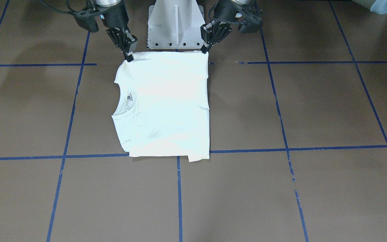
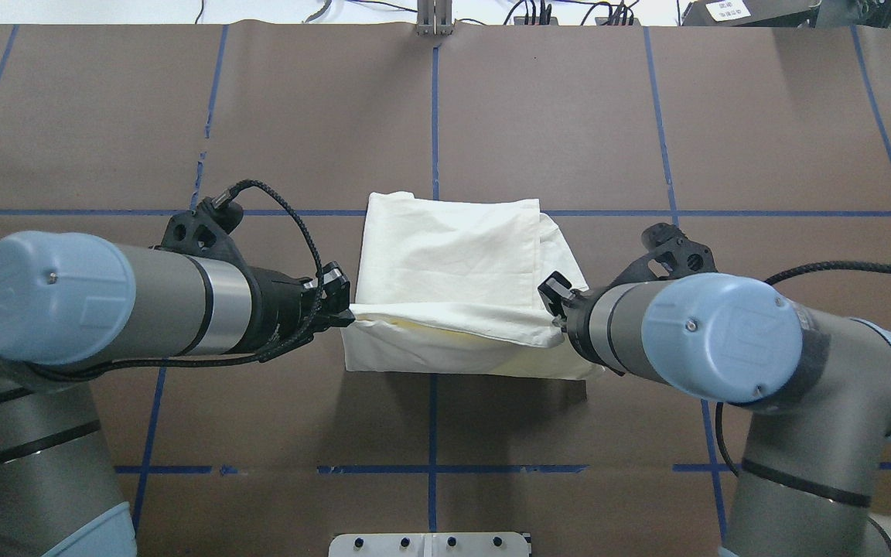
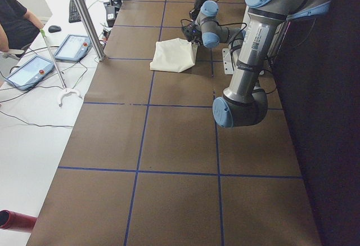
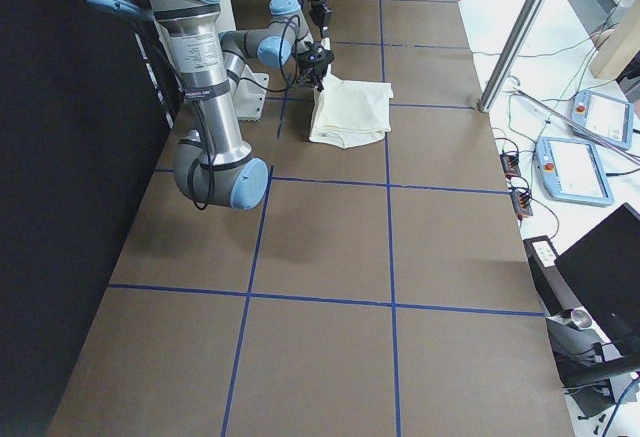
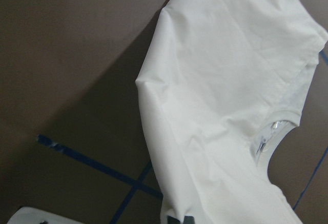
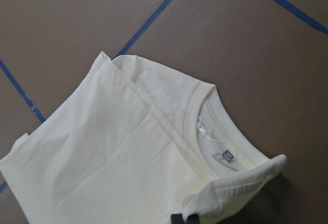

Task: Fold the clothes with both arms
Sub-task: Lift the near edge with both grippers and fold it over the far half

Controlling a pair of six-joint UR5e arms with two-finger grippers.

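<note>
The cream T-shirt [image 1: 166,107] lies folded, plain side up, in the middle of the brown table; no print shows. Its collar [image 1: 126,99] with a grey label points to my right side. My left gripper [image 1: 206,50] is shut on the corner of the shirt's edge nearest my base, and my right gripper [image 1: 128,57] is shut on the other near corner by the collar. In the overhead view the left gripper [image 2: 341,313] and right gripper [image 2: 558,309] hold this edge raised above the lower layers of the shirt [image 2: 453,247]. Both wrist views show the cloth [image 5: 225,80] [image 6: 113,152] hanging from the fingertips.
The white pedestal base [image 1: 175,27] stands just behind the shirt. Blue tape lines [image 1: 179,195] cross the brown table. Beyond the table's far edge are a metal post [image 3: 84,15], tablets [image 3: 73,48] and cables.
</note>
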